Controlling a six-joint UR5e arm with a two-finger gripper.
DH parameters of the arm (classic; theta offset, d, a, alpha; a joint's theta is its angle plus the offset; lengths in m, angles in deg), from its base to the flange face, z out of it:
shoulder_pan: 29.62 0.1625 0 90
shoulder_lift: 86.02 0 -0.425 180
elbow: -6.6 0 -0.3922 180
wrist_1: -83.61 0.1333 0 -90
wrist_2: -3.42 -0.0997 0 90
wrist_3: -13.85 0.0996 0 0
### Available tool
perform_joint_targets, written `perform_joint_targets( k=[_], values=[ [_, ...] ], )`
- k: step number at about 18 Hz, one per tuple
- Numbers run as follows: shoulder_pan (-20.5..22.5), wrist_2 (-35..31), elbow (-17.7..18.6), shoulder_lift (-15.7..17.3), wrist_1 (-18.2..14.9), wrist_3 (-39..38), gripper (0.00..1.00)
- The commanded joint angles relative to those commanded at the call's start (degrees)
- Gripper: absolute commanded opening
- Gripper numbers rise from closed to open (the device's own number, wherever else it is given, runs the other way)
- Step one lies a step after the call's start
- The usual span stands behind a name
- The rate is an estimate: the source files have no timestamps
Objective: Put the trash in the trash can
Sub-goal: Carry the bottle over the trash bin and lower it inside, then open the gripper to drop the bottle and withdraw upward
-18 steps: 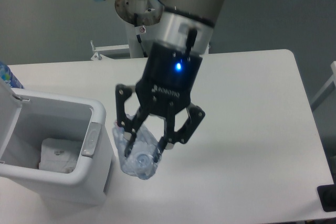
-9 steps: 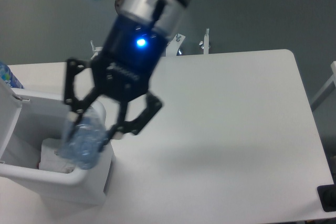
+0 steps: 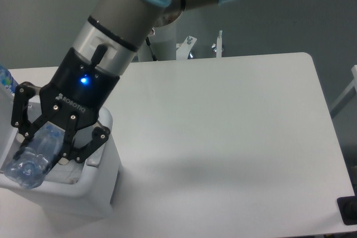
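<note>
Plastic bottle, crushed and clear, hangs tilted over the open white trash can at the counter's left edge, pinched between the fingers of the black hand, its blue light glowing.

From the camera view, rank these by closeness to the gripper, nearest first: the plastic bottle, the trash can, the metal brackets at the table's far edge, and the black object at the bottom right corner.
1. Plastic bottle: held in the gripper, over the bin.
2. Trash can: directly beneath, at the table's left.
3. Metal brackets: behind the table's far edge, centre.
4. Black object: bottom right corner, farthest.
</note>
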Motion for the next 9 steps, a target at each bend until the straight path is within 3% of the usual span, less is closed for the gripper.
perform_joint_targets(
  k=[5,9],
  values=[
    [-0.62,-0.18,1.84,0.17,0.09,2.20,0.62],
    [-0.79,-0.53,1.85,0.35,0.00,2.20,0.93]
  ],
)
